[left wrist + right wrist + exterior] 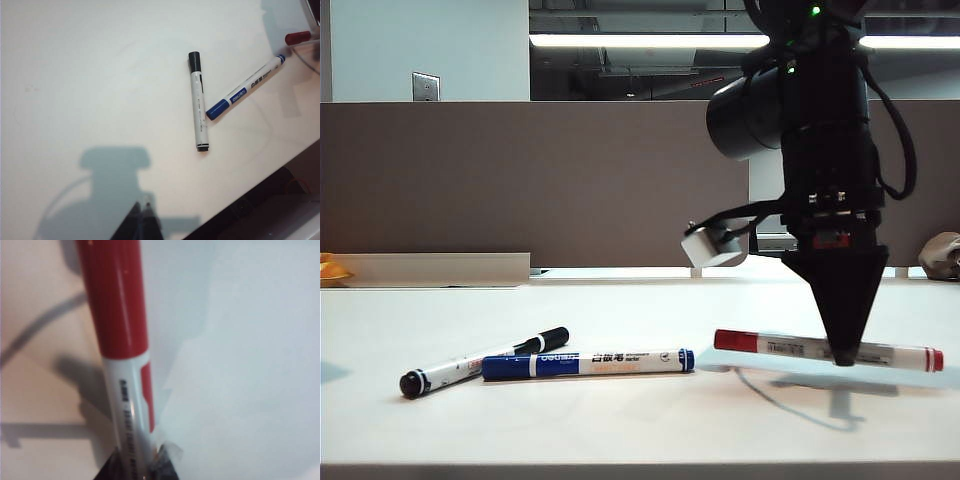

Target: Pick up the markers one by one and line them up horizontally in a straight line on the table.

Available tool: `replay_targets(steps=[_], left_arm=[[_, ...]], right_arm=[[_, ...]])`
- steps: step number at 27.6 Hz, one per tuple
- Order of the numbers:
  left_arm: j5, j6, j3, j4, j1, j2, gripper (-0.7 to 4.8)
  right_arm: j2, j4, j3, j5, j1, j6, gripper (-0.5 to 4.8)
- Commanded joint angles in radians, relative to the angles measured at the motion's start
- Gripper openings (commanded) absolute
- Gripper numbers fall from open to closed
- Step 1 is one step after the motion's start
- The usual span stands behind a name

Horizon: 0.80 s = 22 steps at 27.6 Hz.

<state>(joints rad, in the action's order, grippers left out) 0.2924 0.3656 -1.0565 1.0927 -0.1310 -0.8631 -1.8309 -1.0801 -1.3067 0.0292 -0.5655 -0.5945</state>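
Observation:
My right gripper [842, 355] is shut on the red marker [770, 346], gripping its white barrel nearer the right end. The marker hangs almost level, just above the table [620, 430], with its shadow below. Up close in the right wrist view, the red marker [117, 305] runs out from between the right gripper's [137, 465] fingers. The black marker [470, 365] and blue marker [590, 363] lie on the left, the blue one's cap end touching the black one's barrel at an angle. My left gripper [143, 212] hovers shut and empty, away from the black marker [198, 100], blue marker [245, 88] and red marker's cap [298, 37].
A brown-grey partition [520, 180] runs along the back of the table. A small white box [710, 245] hangs by the right arm. A yellow thing [332, 268] sits at the far left and a beige object [942, 255] at the far right. The table's edge [250, 200] lies beside the left gripper.

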Motion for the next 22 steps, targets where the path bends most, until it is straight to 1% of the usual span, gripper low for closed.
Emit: replay_targets(steps=[1,7,12,14,22], left_arm=[[0.030,0.001,-0.002,-0.006,-0.001,0.011,-0.05],[0.048,0.000,-0.003,-0.005,-0.001,0.017,-0.05],[0.048,0.000,-0.006,0.001,-0.001,0.033,-0.05],[0.048,-0.001,-0.016,0.005,-0.001,0.043,-0.05],[0.047,-0.006,-0.021,0.010,-0.001,0.112,-0.05]], right_arm=[[0.005,-0.015,-0.009,-0.002,-0.003,-0.053,0.53],[0.005,-0.016,-0.008,-0.002,-0.003,-0.166,0.53],[0.003,-0.005,-0.007,-0.002,-0.003,-0.231,0.53],[0.003,0.011,-0.007,-0.002,-0.003,-0.248,0.53],[-0.043,0.029,-0.006,-0.002,-0.005,-0.250,0.53]])
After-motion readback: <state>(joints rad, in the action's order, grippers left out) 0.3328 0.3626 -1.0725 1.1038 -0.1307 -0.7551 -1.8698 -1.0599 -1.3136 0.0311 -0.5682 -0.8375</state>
